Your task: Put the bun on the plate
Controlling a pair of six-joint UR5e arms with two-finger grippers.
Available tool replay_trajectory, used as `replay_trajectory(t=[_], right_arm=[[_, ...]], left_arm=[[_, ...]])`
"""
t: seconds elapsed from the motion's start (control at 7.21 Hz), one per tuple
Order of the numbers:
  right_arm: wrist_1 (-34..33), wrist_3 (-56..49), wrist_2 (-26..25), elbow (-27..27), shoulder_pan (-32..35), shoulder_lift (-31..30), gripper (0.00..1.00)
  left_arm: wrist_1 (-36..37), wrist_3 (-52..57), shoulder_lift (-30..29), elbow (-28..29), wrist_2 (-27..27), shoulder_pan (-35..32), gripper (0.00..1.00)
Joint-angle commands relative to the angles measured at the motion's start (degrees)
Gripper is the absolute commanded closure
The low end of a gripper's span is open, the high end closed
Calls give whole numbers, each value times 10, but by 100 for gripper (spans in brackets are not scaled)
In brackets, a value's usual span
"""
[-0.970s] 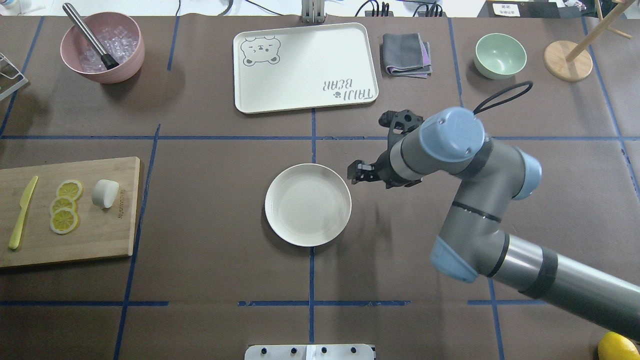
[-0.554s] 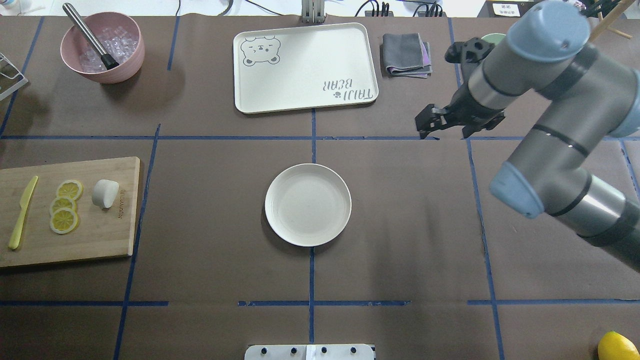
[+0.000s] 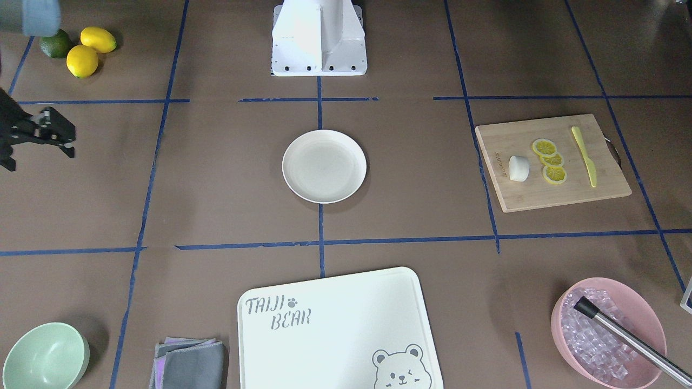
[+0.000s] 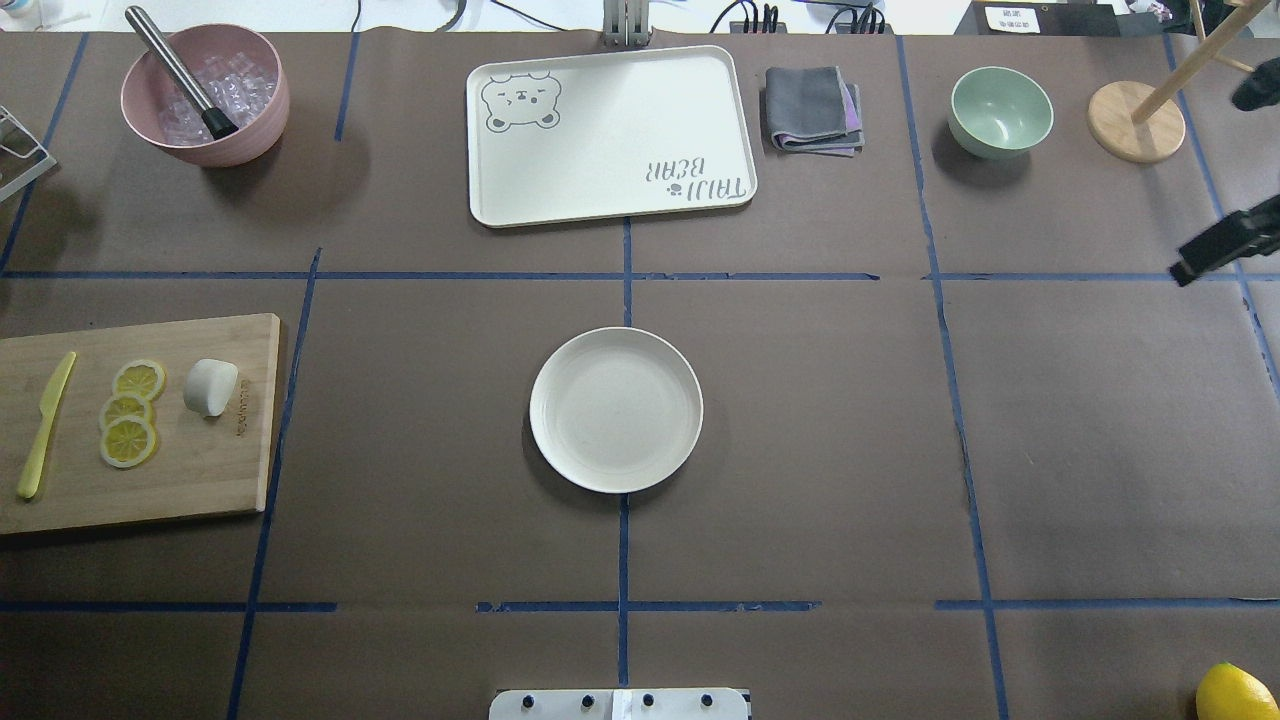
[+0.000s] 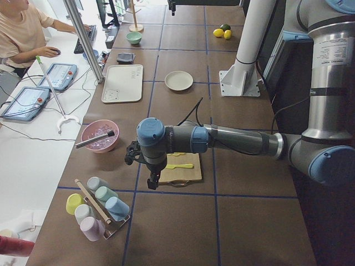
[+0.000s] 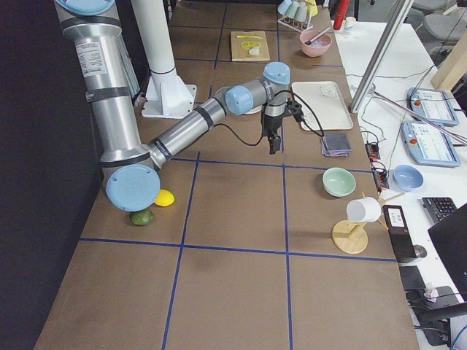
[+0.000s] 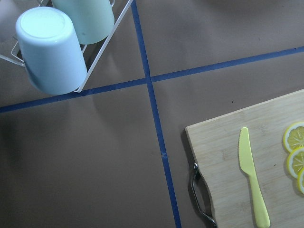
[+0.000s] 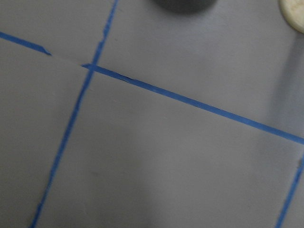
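The bun is a small white lump lying on the wooden cutting board at the table's left, beside three lemon slices. The round cream plate sits bare at the table's centre, also seen as the plate. My right gripper hangs open above bare table far right of the plate, holding nothing. My left gripper hovers above the board's outer end; it is open. The left wrist view shows the board's handle end, not the bun.
A yellow knife lies on the board. Along the far edge stand a pink bowl of ice, a bear-printed tray, a folded cloth, a mint bowl and a wooden stand. A cup rack stands near the left gripper.
My right arm has swung away from the plate's right side, out to the overhead view's right edge. Plate, bun and board have not moved.
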Motion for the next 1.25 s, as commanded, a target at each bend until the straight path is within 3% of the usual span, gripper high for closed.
replay_trajectory(t=[0.0, 0.42, 0.69, 0.83, 1.11], right_arm=[[1, -193, 25, -21, 121, -102, 0], [5, -241, 83, -85, 201, -154, 0], [6, -217, 33, -81, 207, -149, 0], [6, -216, 33, -79, 207, -148, 0], [6, -215, 35, -79, 207, -147, 0]], left_arm=[[-1, -2, -3, -2, 1, 0, 0], [-13, -5, -11, -1, -1, 1, 0], [-54, -35, -45, 6, -9, 6, 0], [-63, -79, -45, 0, -34, 9, 0], [-131, -136, -39, -30, -47, 96, 0]])
